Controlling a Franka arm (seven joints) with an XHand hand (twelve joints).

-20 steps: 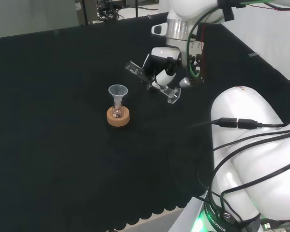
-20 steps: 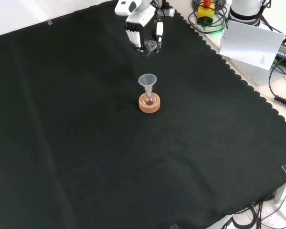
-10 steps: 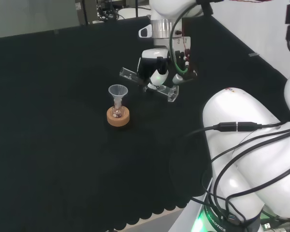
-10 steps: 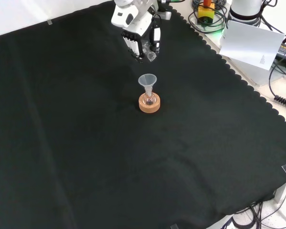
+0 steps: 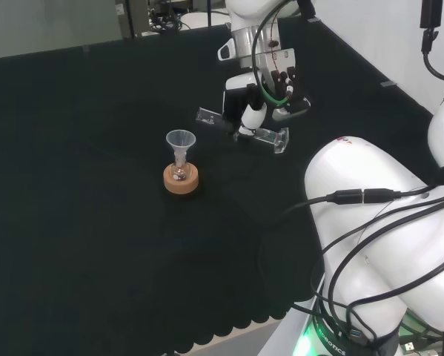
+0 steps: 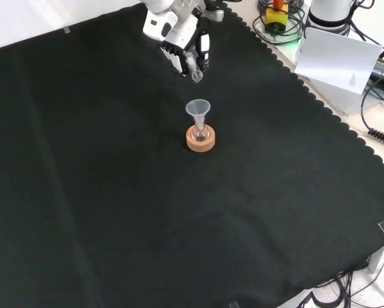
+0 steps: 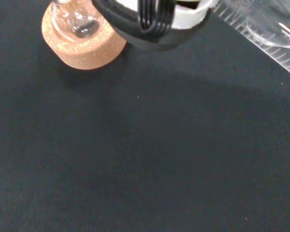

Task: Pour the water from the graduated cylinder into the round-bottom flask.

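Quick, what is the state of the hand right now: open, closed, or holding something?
Hand: shut on the graduated cylinder, held nearly level above the cloth.

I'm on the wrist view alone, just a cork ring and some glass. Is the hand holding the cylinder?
Observer: Yes. In the head view the hand is curled round the graduated cylinder, which lies nearly level above the cloth.
Operator: Anything on top of the flask?
Observer: A clear funnel stands in the round-bottom flask, which sits on its cork ring.
Operator: Is the cylinder over the funnel?
Observer: Not yet. In the front view the cylinder's near end is farther off than the funnel, with bare cloth between them.
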